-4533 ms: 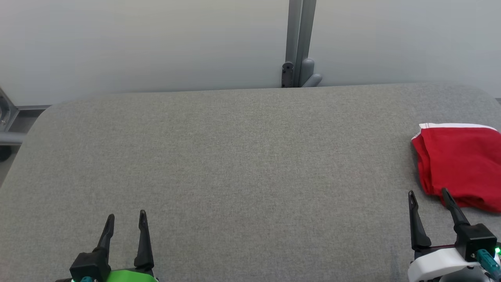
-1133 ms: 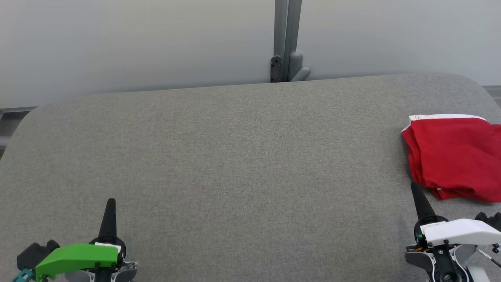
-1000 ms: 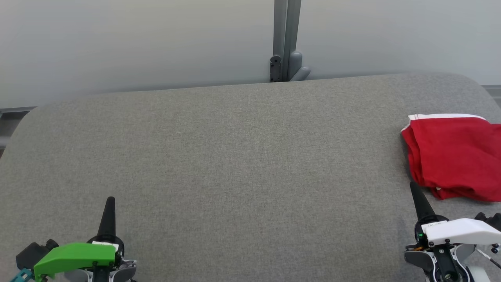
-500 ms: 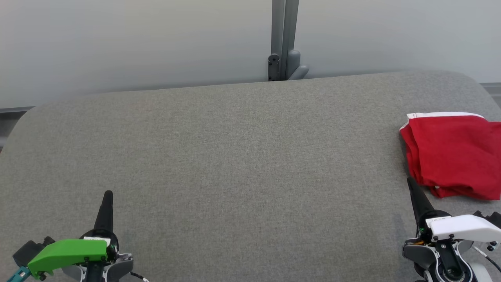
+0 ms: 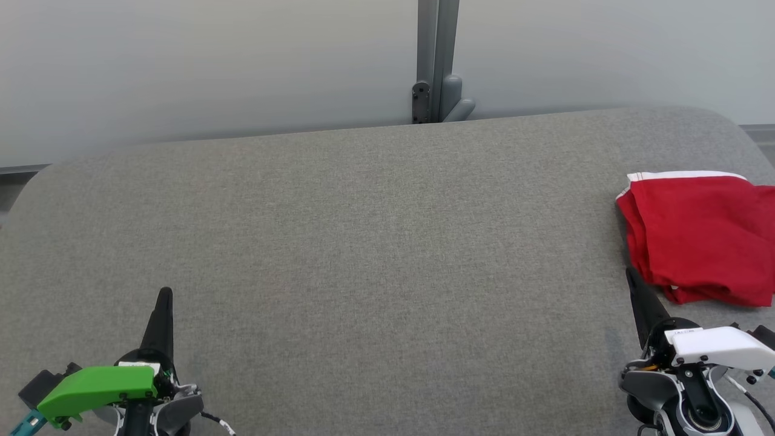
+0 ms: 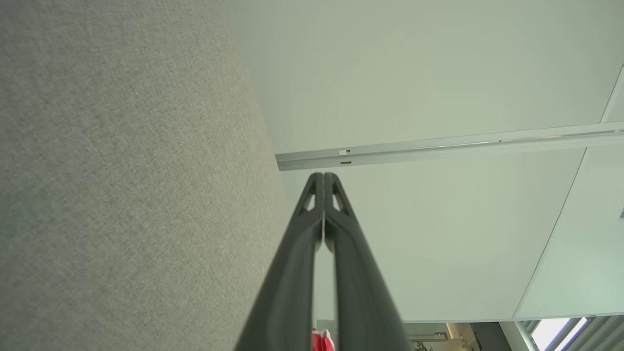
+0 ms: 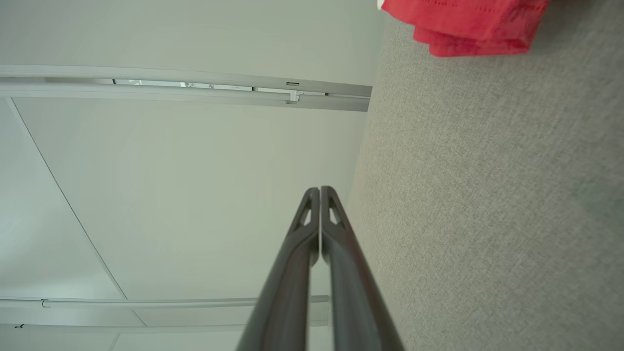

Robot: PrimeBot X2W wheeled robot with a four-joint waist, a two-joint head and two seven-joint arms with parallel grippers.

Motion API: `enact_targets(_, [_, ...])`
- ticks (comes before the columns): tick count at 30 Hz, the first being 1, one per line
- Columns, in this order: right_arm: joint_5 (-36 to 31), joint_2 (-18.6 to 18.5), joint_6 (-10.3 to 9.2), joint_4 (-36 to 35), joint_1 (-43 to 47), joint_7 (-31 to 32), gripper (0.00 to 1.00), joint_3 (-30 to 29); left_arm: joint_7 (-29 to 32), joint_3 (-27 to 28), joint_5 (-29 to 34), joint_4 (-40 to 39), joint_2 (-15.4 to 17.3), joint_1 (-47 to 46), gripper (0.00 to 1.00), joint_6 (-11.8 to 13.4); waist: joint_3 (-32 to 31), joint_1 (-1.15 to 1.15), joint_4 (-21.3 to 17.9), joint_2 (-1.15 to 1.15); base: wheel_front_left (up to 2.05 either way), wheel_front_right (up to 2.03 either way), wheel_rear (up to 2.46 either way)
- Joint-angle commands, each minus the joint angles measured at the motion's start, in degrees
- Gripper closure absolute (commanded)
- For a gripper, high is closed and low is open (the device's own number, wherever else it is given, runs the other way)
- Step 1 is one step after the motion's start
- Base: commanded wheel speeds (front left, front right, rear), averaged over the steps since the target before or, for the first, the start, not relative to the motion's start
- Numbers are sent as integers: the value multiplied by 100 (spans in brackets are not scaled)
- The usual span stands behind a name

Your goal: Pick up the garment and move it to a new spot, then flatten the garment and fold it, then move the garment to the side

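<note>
A folded red garment (image 5: 702, 236) with a white trim lies at the right edge of the grey padded table (image 5: 363, 242); its edge shows red (image 7: 468, 24) at the top of the right wrist view. My right gripper (image 5: 633, 275) is shut on nothing, turned on its side, just off the garment's near-left corner. My left gripper (image 5: 164, 295) is also shut and empty, low at the near left, far from the garment. In the wrist views the left gripper (image 6: 323, 176) and the right gripper (image 7: 319, 190) each show their fingertips pressed together.
A pale partition wall with a grey metal post (image 5: 436, 60) stands behind the table's far edge. A sliver of red (image 6: 321, 340) shows at the bottom of the left wrist view.
Both grippers went from open to shut and rolled onto their sides. The head camera has shifted, so the whole scene sits slightly higher and to the left.
</note>
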Motion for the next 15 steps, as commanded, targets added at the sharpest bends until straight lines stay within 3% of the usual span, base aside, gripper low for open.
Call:
enact_targets(1, [135,-36,2,9,-96,34,100,7,29,33,-147,-28,37,-137,100,-37,2,0,-3,0,0,0,0])
enact_targets(15, [636,-38,2,41,-140,153,100,19,145,75,-547,-26,40,-173,100,-57,22,0,-32,0,0,0,0])
